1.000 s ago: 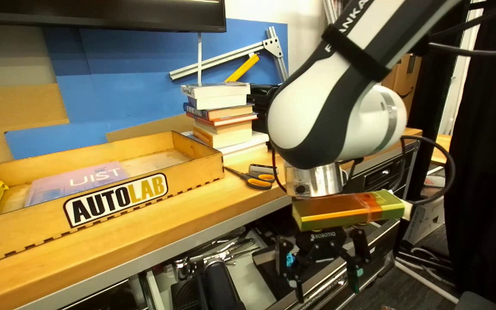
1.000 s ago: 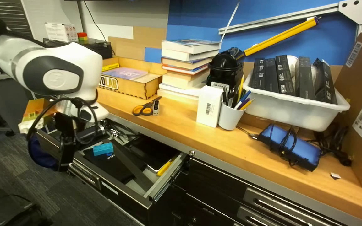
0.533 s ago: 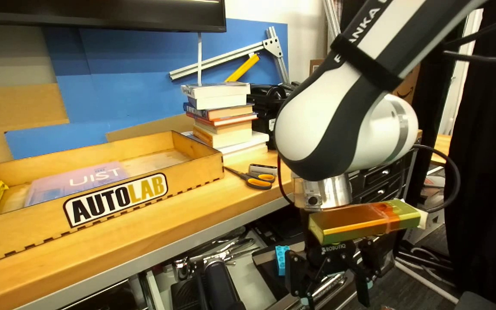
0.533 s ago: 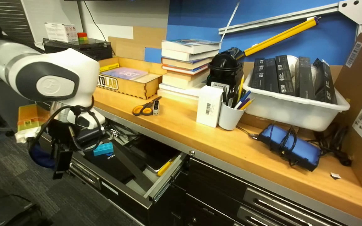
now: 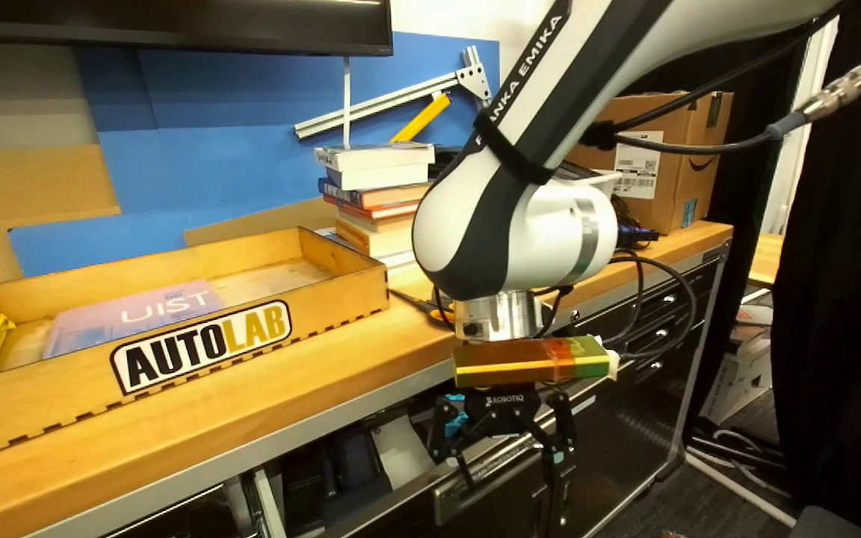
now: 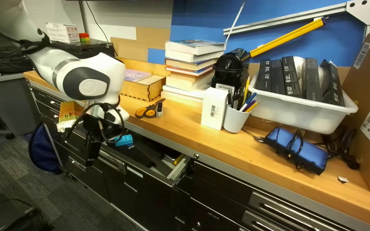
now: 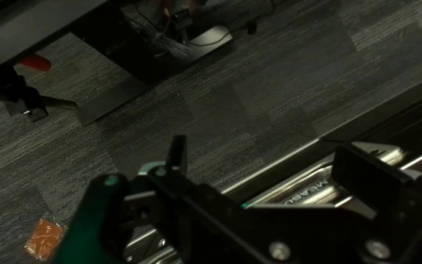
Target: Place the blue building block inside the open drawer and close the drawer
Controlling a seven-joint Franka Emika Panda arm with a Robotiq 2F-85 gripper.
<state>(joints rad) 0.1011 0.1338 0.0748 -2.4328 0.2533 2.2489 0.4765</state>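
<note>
Since a moment ago, the wide, shallow drawer of dark grey metal with a pale metallic front edge [image 6: 154, 175] has slid further into the long workbench with a light wooden top [image 6: 178, 118], though it still stands partly open. Along with it went the small, bright cyan-blue plastic block [image 6: 124, 140], which sits inside the drawer on its dark contents.

The white-and-black jointed arm [image 5: 542, 232] has swung in closer to the bench too. Its black two-fingered Robotiq gripper [image 5: 513, 493] hangs right at the drawer's front, the fingers [image 7: 365, 174] spread wide and empty; in an exterior view its linkage hides part of the block from me. One fingertip comes close by the long silvery metal handle [image 6: 111, 161], but whether it actually touches, I can't fairly say, with the wrist view so dim. Above the fingers, an orange-and-green box-shaped piece [image 5: 531, 361] sits across the wrist.

Up on the bench top, from where I'm standing, a shallow wooden tray lettered AUTOLAB [image 5: 341, 302] sits just beside a tall pile of books [image 5: 378, 198]. Scissors with black-and-orange handles [image 6: 148, 111] lie near the pile. Further along, a white plastic bin [image 6: 300, 110] is packed with slim black boxes [image 6: 312, 80].
</note>
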